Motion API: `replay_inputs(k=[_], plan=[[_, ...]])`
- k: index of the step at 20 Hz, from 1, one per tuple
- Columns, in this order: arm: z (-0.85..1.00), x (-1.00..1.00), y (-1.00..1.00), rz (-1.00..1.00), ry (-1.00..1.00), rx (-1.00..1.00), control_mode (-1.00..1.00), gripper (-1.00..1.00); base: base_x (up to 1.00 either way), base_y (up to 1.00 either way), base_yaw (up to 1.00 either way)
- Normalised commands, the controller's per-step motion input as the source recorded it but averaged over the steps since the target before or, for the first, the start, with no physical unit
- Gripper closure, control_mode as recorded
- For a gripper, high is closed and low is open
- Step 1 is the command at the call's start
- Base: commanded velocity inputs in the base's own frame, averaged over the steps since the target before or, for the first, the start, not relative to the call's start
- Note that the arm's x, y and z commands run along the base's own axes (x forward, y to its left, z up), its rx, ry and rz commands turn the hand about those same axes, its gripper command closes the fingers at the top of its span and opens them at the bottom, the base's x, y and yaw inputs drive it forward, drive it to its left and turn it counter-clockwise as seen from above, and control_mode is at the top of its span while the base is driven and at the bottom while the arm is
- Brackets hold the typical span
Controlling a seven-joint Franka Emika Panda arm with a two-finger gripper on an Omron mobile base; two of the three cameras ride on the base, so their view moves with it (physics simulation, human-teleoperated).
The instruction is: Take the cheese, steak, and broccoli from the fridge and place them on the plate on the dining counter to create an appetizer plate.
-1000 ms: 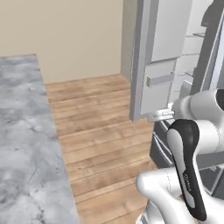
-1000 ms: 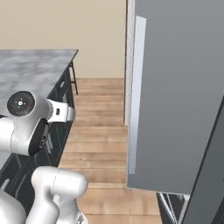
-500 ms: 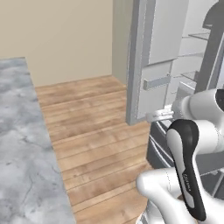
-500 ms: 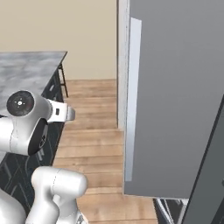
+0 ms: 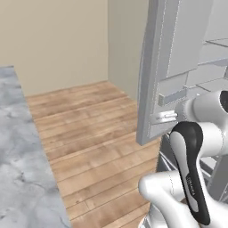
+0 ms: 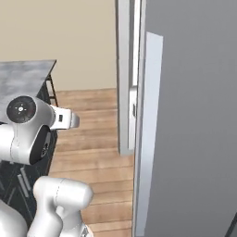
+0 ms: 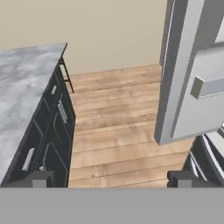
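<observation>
We face the tall grey fridge with a white interior, one door swung out over the wooden plank floor [image 5: 89, 129], white shelves showing behind it in the left base view. To our left runs the long grey veined marble bench over a dark base [image 7: 26, 92] — the dining counter. Our end effector [image 7: 109, 178] points across the floor toward the fridge, its two dark fingertips [image 7: 39, 178] spread as wide as they go, with nothing between them. The cheese, steak, broccoli and plate cannot be made out from here; we judge the food is inside the fridge, so nothing of the task is done yet. For handling, we expect the cheese wedge to be firm and light, best pinched across its flat faces; the raw steak soft, limp and slippery, best gripped across its narrow width near the middle so it does not sag; the broccoli light but lumpy and crushable — a gentle grip at its stalk seems safest.
</observation>
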Motion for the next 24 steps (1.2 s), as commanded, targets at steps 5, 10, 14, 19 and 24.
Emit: replay_inputs(k=[5,10,14,19,24], plan=[[0.0,0.0,0.0,0.0,0.0,0.0,1.0,-1.0,0.35,0.0,-0.28],[0.0,0.0,0.0,0.0,0.0,0.0,1.0,-1.0,0.18,0.0,-0.35],[0.0,0.0,0.0,0.0,0.0,0.0,1.0,-1.0,0.46,0.0,-0.38],[0.0,0.0,0.0,0.0,0.0,0.0,1.0,-1.0,0.63,0.0,-0.38],[0.0,0.0,0.0,0.0,0.0,0.0,1.0,-1.0,0.65,0.0,-0.39]])
